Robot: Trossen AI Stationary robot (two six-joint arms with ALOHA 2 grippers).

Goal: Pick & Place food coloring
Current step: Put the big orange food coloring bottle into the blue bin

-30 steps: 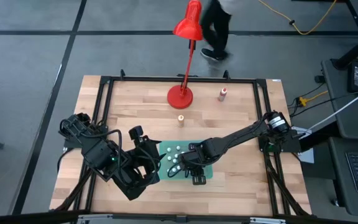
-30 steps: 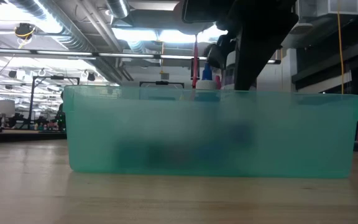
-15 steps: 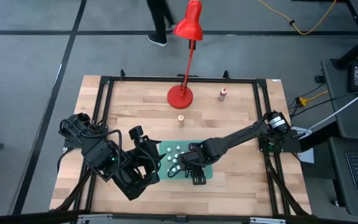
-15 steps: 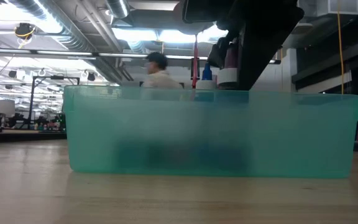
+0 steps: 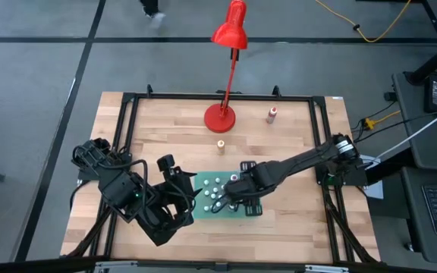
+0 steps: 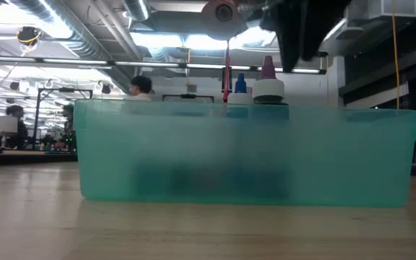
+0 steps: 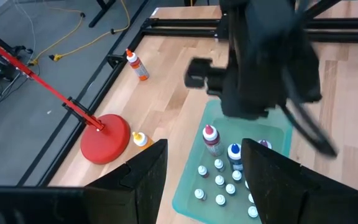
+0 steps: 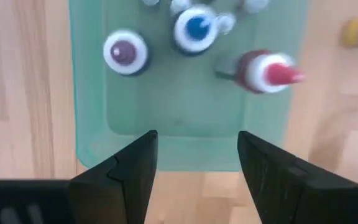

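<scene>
High view: food coloring bottles point(image 5: 217, 193) stand in a cluster inside the green tray point(image 5: 201, 213), near-centre of the tabletop point(image 5: 294, 144). Right wrist view shows three larger ones on the tray floor: purple-top bottle point(image 8: 125, 53), blue-top bottle point(image 8: 196, 28), red-top bottle point(image 8: 267, 71) tilted or leaning; small white caps sit just beside them. Low view: blue and purple tips poke above the tray wall.

Right pincer point(image 5: 249, 203) hovers above the tray's right part, fingers point(image 8: 129, 171) apart, holding nothing. Left pincer point(image 5: 179, 199) sits just left of the tray, fingers point(image 7: 146, 177) apart too, empty.

Two more bottles stand outside the tray: an orange-top bottle point(image 5: 221, 145) on the tabletop just beyond the tray, and a red-top one point(image 5: 271, 114) far right. Red desk lamp point(image 5: 220, 117) base is at far centre, straight behind the orange-top bottle and left of the red-top one. A person point(image 6: 141, 87) shows in the room behind.
</scene>
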